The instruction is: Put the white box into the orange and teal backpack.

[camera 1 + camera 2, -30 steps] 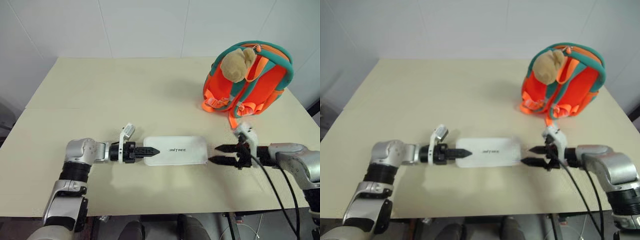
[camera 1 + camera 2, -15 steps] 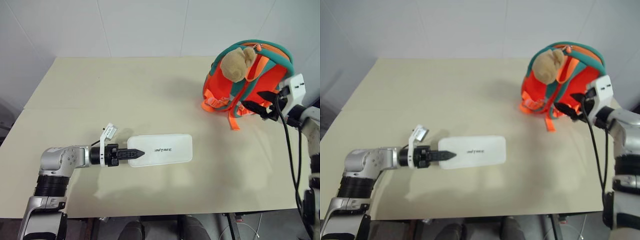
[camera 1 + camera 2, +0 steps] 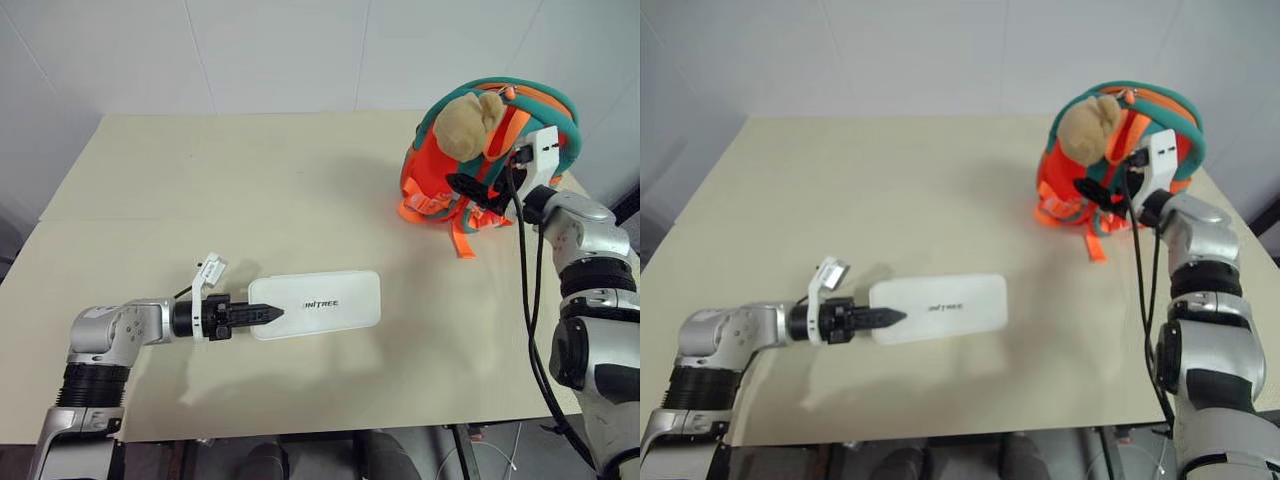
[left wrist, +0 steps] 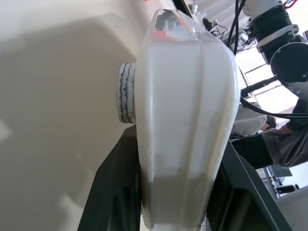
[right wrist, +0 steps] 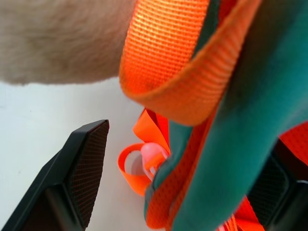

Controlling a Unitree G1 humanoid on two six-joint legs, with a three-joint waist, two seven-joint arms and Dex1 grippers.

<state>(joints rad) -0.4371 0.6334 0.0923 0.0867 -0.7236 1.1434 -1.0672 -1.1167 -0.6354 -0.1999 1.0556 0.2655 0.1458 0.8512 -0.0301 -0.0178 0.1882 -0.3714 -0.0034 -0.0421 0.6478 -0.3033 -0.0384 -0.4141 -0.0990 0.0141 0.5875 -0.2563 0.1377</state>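
One end of white box [image 3: 318, 304] within left gripper [image 3: 262, 314]

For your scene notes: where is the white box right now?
The white box is near the table's front, clamped at one end by the left gripper, far from the backpack.

The flat, slim white rectangular box with rounded corners [image 3: 315, 305], lower centre of the left eye frame, carries small dark lettering reading roughly "UNITREE". Nothing else is legible.

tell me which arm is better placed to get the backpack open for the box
Right. The right gripper is up against the orange and teal backpack, fingers open around a teal strap, while the left gripper is shut on the white box.
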